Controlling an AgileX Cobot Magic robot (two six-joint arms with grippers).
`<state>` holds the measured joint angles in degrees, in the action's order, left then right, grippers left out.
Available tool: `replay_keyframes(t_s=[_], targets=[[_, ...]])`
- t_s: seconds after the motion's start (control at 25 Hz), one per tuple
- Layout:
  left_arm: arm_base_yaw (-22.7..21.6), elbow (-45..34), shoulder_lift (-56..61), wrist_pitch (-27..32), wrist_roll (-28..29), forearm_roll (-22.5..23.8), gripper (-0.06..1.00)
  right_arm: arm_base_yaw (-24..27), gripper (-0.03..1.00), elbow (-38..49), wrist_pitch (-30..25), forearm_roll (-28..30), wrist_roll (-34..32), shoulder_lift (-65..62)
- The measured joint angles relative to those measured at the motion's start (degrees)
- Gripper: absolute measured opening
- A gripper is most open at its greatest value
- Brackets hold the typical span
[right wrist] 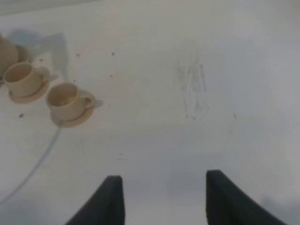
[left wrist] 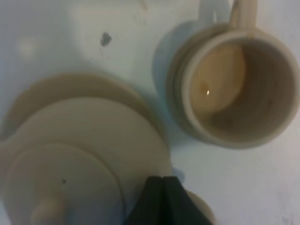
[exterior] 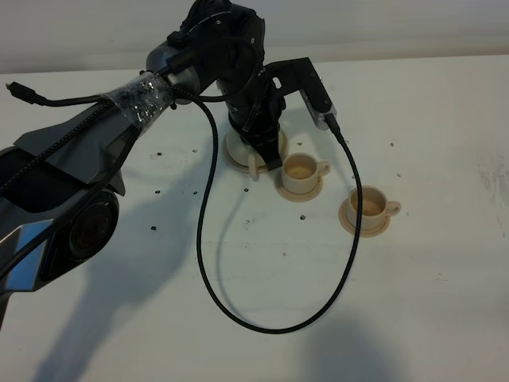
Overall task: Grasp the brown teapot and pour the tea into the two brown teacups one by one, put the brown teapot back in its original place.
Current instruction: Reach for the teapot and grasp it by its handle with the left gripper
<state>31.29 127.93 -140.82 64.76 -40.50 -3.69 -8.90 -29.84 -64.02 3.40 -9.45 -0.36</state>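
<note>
1. The jaws of the left gripper [left wrist: 162, 185] are seen pressed together, tip to tip, just beside the edge of the brown teapot [left wrist: 89, 140]. No part of the teapot is pinched between them. The jaws of the right gripper [right wrist: 164, 177] are held apart with nothing between them, well away from the teapot.
2. The teapot is found under the left gripper, over the wide saucer [exterior: 233, 153], its original place. Contact between base and saucer is hidden by the arm.
3. The nearer teacup [exterior: 302, 169] is placed just beside the teapot, and the farther teacup [exterior: 367, 205] is set beyond it. A tan surface is seen inside both, but the teapot is not yet held, so grasping it is judged the step in hand.
4. For the later setting back the teapot is best kept level and centred on the wide saucer, and the jaws opened only once the base is seated. The withdrawal is best made straight up, so that the lid knob [left wrist: 47, 211] and the nearer teacup are not knocked.
5. The black cable [exterior: 208, 239], looped from the teapot's side past the farther teacup, is judged a snag risk.
6. Everything in the set is made of matt, pale brown ceramic, judged hard, smooth and brittle. The teapot is squat and round under a flat disc lid. The teacups are cylindrical, with small loop handles, and each is carried on a round saucer. The table [exterior: 445, 119] is white, matt and finely specked.
</note>
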Motion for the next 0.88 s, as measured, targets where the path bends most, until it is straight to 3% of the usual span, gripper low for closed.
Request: replay_keyframes(t_s=[0.32,0.64,0.88], targets=[[0.0,0.0,0.05,-1.31,0.05,-0.7,-0.05,0.0,0.41,0.0,0.0,0.0,-0.05,0.0],[0.0,0.0,0.09,-6.07,0.19,-6.92,-0.05,0.0,0.41,0.0,0.0,0.0,-0.05,0.0],[0.0,0.0,4.35,-4.45,9.71,-5.62,-0.04,0.0,0.41,0.0,0.0,0.0,0.0,0.0]])
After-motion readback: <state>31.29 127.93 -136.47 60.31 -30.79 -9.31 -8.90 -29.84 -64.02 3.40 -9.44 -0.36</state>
